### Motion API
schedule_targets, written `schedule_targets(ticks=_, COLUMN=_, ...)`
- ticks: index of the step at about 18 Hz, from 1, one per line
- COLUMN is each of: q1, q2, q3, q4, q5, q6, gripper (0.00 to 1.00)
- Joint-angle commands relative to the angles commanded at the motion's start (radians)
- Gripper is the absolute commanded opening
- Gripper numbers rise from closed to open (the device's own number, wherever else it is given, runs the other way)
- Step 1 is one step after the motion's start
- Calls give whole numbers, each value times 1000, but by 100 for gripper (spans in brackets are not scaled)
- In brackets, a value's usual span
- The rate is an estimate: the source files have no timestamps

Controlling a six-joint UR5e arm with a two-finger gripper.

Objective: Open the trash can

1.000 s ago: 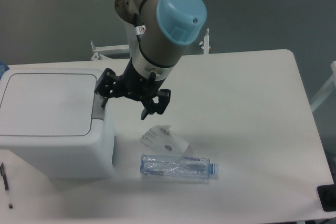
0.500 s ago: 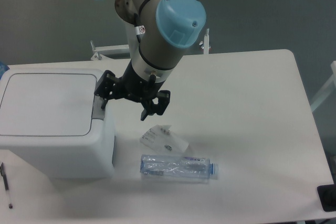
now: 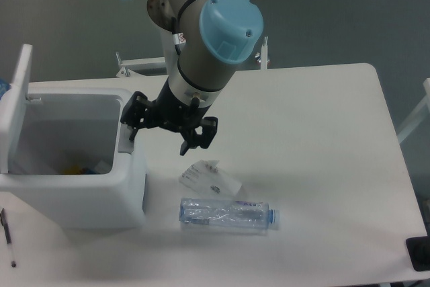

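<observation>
A UR5e arm hangs over the white table [image 3: 322,166] with its black gripper [image 3: 164,132] at the right-hand edge of the trash can [image 3: 74,193], which sits at the table's left end and runs off the frame's left side; the white lid [image 3: 17,109] stands up on its hinge along the far left of the bin, tilted only a little from vertical, and the inside lies open to the camera, so the task looks all but done. The bin lies to the left of the gripper, its long side running left to right across the view; one finger [image 3: 133,112] sits over the grey push tab [image 3: 125,140] at the bin's right rim, and whether it presses the tab or merely hovers just above it cannot be told from this overhead view; the other finger [image 3: 201,134] hangs out over bare table to the right, so the jaws stand apart and clamp nothing. Any retreat would likely go up and rightward, away from the rim. Inside the bin, scraps of yellow and blue show low at the bottom, too small to name; a clear plastic bottle [image 3: 228,213] lies on its side near the front, with a small printed packet [image 3: 209,178] just behind it; a pen [image 3: 8,236] lies at the lower left edge; the arm's wrist hides the gripper's mounting.
</observation>
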Motion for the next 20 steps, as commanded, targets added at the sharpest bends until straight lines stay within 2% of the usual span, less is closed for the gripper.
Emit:
schedule_targets(ticks=7, q1=2, q2=2, q3=11, q4=38, q5=-2, q6=12, gripper=100)
schedule_targets(ticks=10, q1=12, q2=2, q3=12, q4=80, q5=3, q6=17, gripper=100)
schedule_targets(ticks=13, q1=18, q2=-9, q3=11, q4=87, q5=6, q6=49, gripper=100)
schedule_targets(ticks=16, q1=49, q2=-34, q3=8, q4=89, q5=63, q6=93, gripper=100)
schedule_targets(ticks=20, q1=86, q2=-66, q3=2, q4=149, q5=130, q6=144, gripper=100)
